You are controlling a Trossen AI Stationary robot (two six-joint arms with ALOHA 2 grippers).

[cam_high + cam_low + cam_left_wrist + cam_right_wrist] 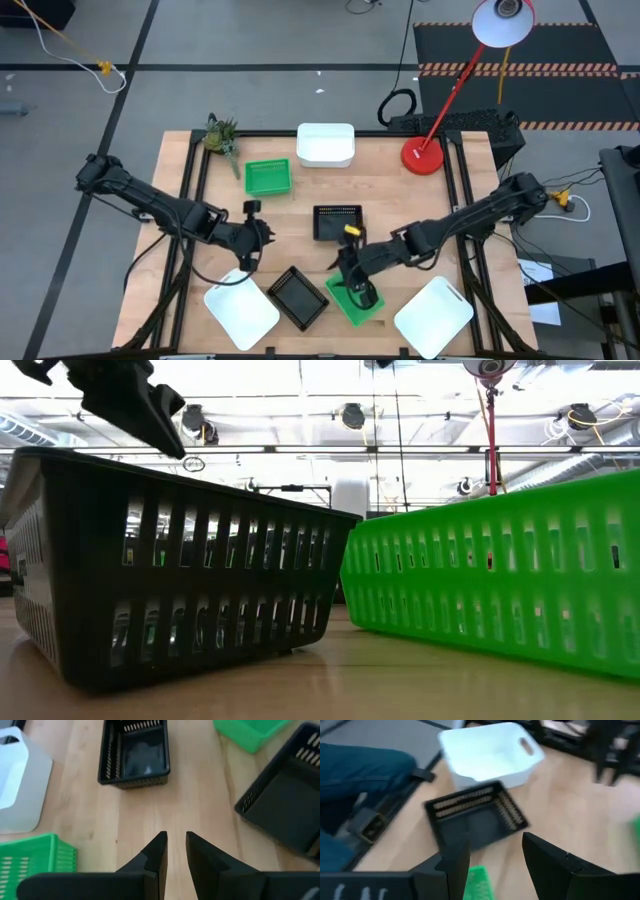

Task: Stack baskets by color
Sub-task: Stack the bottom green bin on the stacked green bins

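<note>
1. Wooden bench (400,210) carries baskets spread apart: white basket (325,145) at the far edge, green basket (267,177) near it, black basket (337,222) mid-bench, another black basket (298,297) at the near edge between 2 white baskets (241,311) (433,315).
2. Red lamp base (423,157) and small plant (221,135) stand at the far corners.
3. Right gripper (362,293) hangs over a green basket (352,300), fingers wide apart, holding nothing.
4. Left gripper (175,851) is over bare wood, fingers narrowly parted, empty.
5. Low view alone shows ceiling lights; right wrist view shows a person's blue-clad leg (355,775).

grey floor (250,40), ceiling lights (352,415)
</note>
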